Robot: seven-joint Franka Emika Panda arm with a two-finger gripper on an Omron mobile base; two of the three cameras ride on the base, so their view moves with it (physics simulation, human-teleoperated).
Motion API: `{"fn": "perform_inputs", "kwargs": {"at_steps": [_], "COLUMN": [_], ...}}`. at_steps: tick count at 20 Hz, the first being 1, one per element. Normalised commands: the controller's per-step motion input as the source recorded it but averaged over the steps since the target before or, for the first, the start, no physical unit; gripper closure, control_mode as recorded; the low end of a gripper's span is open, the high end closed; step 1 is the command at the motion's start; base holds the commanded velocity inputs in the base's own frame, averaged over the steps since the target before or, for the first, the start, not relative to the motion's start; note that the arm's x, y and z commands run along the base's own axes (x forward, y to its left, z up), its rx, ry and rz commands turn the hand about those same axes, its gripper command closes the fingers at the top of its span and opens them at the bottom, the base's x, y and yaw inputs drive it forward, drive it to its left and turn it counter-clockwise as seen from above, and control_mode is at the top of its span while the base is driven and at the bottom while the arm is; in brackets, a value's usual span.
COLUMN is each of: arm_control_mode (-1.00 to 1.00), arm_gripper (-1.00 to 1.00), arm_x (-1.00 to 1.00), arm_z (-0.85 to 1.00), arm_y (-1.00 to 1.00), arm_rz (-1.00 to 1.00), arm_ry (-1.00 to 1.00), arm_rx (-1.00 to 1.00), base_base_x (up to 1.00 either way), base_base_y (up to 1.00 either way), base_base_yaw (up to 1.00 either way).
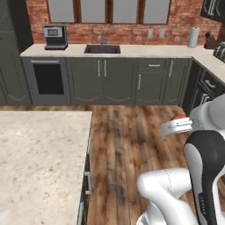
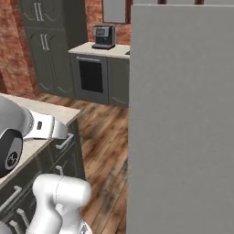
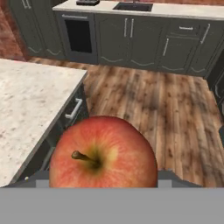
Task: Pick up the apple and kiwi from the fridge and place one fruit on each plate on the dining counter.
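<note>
One round red-orange apple point(image 3: 103, 152) with a short dark stem was pinched in the two-finger gripper point(image 3: 103, 175) and carried over the brown wooden floor point(image 3: 166, 109). The first fruit was being brought to the beige speckled stone dining counter point(image 3: 30, 100), whose near corner was close by on one side. Next, the apple probably had to be moved over that top to a plate and set down gently. A big flat grey panel point(image 2: 180, 119) was seen near the arm. Dark grey cabinets point(image 1: 118, 81) and a sink point(image 1: 102, 49) were well apart, by the brick wall.
</note>
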Motion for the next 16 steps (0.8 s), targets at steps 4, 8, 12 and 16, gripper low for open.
{"fn": "perform_inputs", "kwargs": {"at_steps": [4, 8, 12, 16], "arm_control_mode": [1.0, 1.0, 1.0, 1.0], "arm_gripper": [1.0, 1.0, 1.0, 1.0], "arm_x": [0.0, 0.0, 0.0, 0.0], "arm_z": [0.0, 0.0, 0.0, 0.0], "arm_y": [0.0, 0.0, 0.0, 0.0], "arm_rz": [0.0, 0.0, 0.0, 0.0], "arm_ry": [0.0, 0.0, 0.0, 0.0], "arm_rx": [0.0, 0.0, 0.0, 0.0], "base_base_x": [1.0, 1.0, 1.0, 1.0], "base_base_y": [0.02, 0.1, 0.0, -0.26], "base_base_yaw": [-0.16, -0.09, -0.05, 0.05]}}
